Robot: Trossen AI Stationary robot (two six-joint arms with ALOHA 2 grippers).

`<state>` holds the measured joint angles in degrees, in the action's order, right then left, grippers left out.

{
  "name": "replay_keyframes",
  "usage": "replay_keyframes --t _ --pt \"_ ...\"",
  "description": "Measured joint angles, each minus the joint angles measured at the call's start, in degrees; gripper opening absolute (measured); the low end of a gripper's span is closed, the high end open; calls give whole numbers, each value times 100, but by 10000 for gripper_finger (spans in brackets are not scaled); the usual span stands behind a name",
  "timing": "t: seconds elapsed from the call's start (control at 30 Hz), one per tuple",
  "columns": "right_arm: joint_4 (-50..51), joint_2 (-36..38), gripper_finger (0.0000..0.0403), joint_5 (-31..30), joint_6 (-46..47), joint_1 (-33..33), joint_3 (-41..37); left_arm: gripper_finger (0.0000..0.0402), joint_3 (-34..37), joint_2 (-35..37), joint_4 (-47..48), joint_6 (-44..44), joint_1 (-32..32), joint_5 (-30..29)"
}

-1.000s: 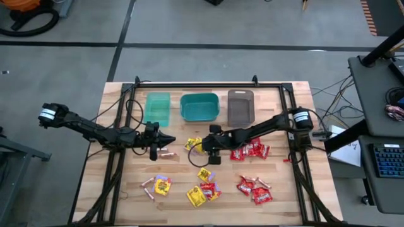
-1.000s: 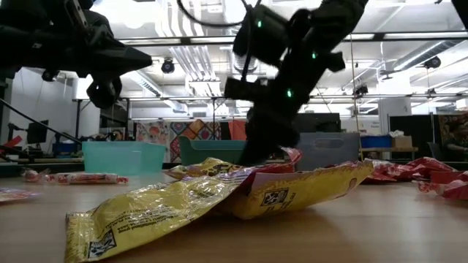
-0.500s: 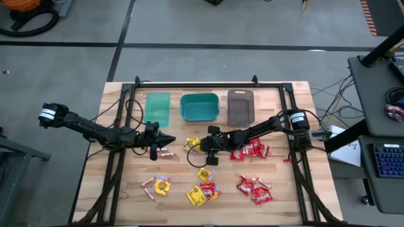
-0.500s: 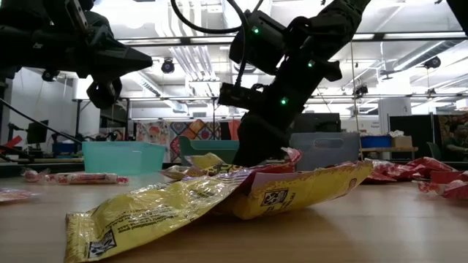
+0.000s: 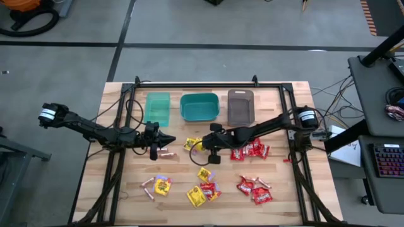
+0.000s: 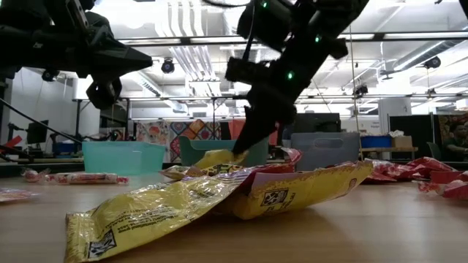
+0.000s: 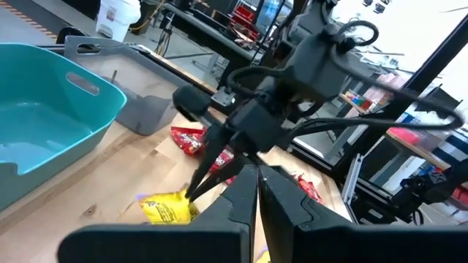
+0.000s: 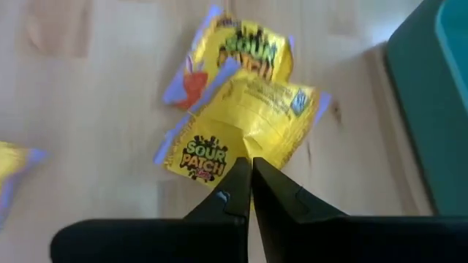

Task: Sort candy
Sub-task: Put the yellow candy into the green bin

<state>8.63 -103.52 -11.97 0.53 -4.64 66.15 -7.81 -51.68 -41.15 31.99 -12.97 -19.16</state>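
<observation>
The candy lies spread over the wooden table: yellow packets (image 5: 203,174), red packets (image 5: 252,150) and thin pinkish sticks (image 5: 165,153). My right gripper (image 5: 199,146) is at the table's middle, slanting down and shut on a yellow packet (image 8: 241,128), which partly covers a second yellow packet (image 8: 245,47). The low view shows the same gripper (image 6: 238,153) at that packet (image 6: 216,158). My left gripper (image 5: 170,137) waits level above the table's left half, shut on nothing, and shows as well in the left wrist view (image 7: 257,191). My right gripper pinches the yellow packet's edge (image 8: 247,155) between its two fingertips. It comes from the table's right side, slanting down. The held end (image 7: 183,199) is raised. Whether the rest of the packet is clear of the table, I cannot tell.
Three bins stand in a row at the far side: pale teal (image 5: 158,107), teal (image 5: 200,106) and grey-brown (image 5: 240,106). More yellow packets (image 5: 197,195) and red packets (image 5: 252,189) lie near the front edge. A dark frame (image 5: 196,84) borders the table.
My right gripper has dipped onto the yellow packets, shut on one packet's edge and then risen a little. The held end of that packet has come up with it. The rest of the candy has stayed where it was.
</observation>
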Motion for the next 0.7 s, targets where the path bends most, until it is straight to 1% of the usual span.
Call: replay_keyframes --t 0.2,0.43,0.57,0.7 --pt "97 381 8 -2 -48 -38 2 0 -2 -7 -13 4 2 -343" --pt "562 687 8 -3 -58 -49 -35 0 -2 -42 -36 155 0 -377" --pt "497 725 8 -4 -54 -60 -239 0 -2 -93 -66 173 0 -387" --pt "94 742 8 -2 147 -99 -630 0 -2 -176 -135 205 0 -387"
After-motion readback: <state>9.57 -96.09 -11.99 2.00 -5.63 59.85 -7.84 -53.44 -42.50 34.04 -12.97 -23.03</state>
